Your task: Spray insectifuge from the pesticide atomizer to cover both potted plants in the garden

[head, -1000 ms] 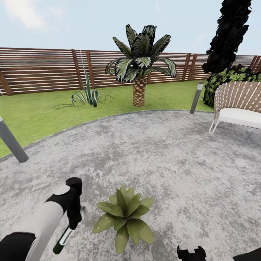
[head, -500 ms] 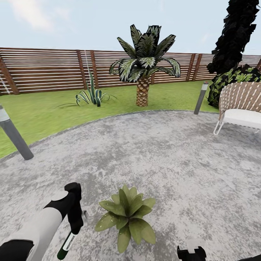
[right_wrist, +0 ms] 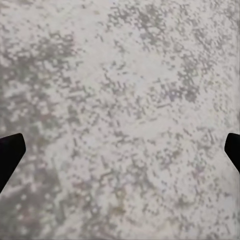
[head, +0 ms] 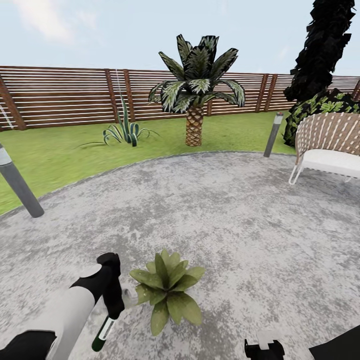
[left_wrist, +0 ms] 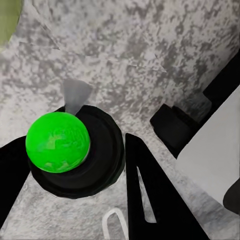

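My left gripper point(head: 113, 306) is shut on the pesticide atomizer point(head: 102, 334), a slim dark green bottle with a pale label that hangs slanted below the fingers. In the left wrist view the atomizer point(left_wrist: 57, 142) shows as a bright green round tip on a dark round body between my black fingers point(left_wrist: 150, 200). Just right of the bottle a potted plant point(head: 167, 290), a low rosette of broad green leaves, stands on the gravelly patio point(head: 225, 225). My right gripper point(right_wrist: 120, 150) is open over bare gravel, and its top shows at the lower edge of the head view point(head: 265, 347).
Grey bollard lamps stand at the patio's left edge point(head: 20, 187) and far right point(head: 273, 134). A wicker bench point(head: 327, 147) sits at the right. On the lawn beyond are a palm point(head: 195, 95), a spiky agave point(head: 125, 131), dark shrubs and a brown slatted fence point(head: 60, 97).
The head view has swayed slightly. My left gripper with the atomizer now sits a little closer to the potted plant than a second ago.
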Available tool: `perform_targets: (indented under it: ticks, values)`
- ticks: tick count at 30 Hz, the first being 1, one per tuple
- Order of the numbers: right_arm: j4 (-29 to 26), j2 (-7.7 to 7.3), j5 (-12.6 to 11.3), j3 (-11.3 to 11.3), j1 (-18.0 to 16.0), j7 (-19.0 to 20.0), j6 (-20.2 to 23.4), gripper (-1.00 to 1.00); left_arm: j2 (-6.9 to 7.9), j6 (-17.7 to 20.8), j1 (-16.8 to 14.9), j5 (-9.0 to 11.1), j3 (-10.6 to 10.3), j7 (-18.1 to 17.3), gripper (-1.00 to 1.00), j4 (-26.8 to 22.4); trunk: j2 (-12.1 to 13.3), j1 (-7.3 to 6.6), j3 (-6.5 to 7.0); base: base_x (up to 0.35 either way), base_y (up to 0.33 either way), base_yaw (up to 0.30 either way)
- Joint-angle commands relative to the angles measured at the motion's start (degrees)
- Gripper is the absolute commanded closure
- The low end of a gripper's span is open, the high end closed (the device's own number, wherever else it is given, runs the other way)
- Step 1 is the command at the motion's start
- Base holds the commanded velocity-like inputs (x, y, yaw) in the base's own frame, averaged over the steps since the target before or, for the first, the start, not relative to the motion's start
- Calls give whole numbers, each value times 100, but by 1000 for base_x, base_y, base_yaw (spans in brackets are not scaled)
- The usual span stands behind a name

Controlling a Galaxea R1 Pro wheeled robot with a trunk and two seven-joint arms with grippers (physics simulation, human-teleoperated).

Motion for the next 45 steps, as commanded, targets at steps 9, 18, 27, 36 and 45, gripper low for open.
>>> perform_targets:
  ticks: [9, 18, 27, 36, 45]
  values:
    - [6, 0, 54, 18, -3, -49, 1, -100, -193, 73, 381, 5, -36, 159, 100, 50, -2, -1, -5, 0, -1, 0]
    - [6, 0, 54, 19, -3, -48, 1, -100, -256, 77, 571, 5, -17, 163, 100, -58, -2, -1, -5, 0, 0, 0]
    - [6, 0, 54, 23, -3, -49, 1, -100, -410, 94, 565, 5, -4, 121, 100, -760, -2, -1, -5, -70, 0, 0]
    - [6, 0, 54, 20, -4, -49, 1, -100, -372, 84, 573, 5, -29, 120, 100, -718, -2, -1, -4, -257, 0, -3]
    - [6, 0, 54, 14, -3, -49, 1, -100, -367, 261, 486, -4, -47, 130, 100, -779, -2, -1, 32, -12, 0, -200]
